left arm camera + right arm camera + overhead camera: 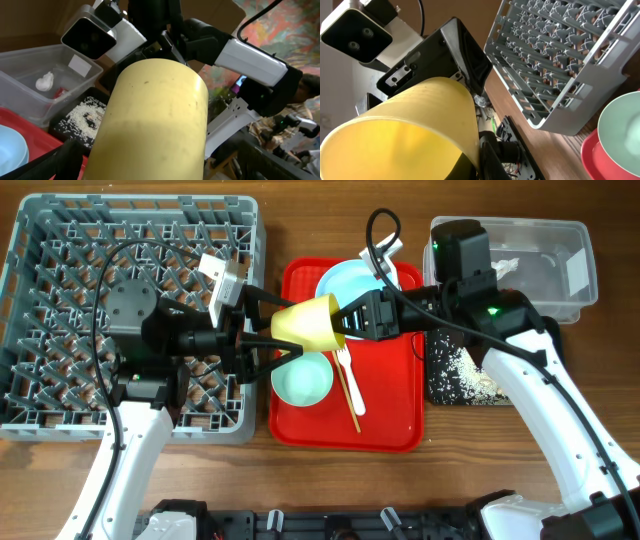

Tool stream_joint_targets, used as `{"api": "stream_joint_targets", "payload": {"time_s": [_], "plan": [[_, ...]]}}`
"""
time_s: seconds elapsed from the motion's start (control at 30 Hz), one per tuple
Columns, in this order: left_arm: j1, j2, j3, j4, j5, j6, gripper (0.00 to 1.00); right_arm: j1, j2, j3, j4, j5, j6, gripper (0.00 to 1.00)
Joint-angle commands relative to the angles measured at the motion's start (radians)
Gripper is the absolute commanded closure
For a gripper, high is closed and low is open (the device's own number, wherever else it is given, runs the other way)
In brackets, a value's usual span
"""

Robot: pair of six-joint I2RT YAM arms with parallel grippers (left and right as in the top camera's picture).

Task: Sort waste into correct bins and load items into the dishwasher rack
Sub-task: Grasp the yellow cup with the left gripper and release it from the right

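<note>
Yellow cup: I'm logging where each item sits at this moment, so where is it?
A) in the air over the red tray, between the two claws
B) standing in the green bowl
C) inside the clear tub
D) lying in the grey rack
A: the yellow cup is off every surface, between the left claw and the right claw, above the red tray.

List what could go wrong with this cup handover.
The cup hangs over the red tray, held only at its rim by the right pincer; it may slip. The left pincer stands open around its base; if the right lets go first, the cup may fall onto the green bowl.
</note>
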Motion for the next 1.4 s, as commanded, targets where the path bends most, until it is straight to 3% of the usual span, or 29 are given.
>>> {"api": "stream_joint_targets", "payload": {"time_s": [0.0, 0.57, 0.93, 1.27, 1.37], "plan": [[-0.013, 0.004, 0.012, 0.007, -0.005, -0.043, 0.01, 0.006, 0.011, 0.005, 0.003, -0.035, 0.003, 0.96], [-0.097, 0.004, 0.012, 0.007, -0.117, -0.043, 0.01, 0.006, 0.013, 0.005, 0.002, -0.039, 0.003, 0.95], [-0.097, 0.004, 0.012, 0.006, -0.125, -0.042, 0.34, 0.006, 0.013, 0.005, 0.002, -0.039, 0.004, 0.95], [-0.097, 0.020, 0.012, -0.002, -0.165, -0.030, 0.35, 0.006, 0.013, 0.005, 0.002, -0.039, 0.011, 0.95], [-0.091, 0.026, 0.012, -0.064, -0.201, 0.007, 0.37, 0.005, 0.013, 0.005, 0.003, -0.029, 0.014, 0.84]]}}
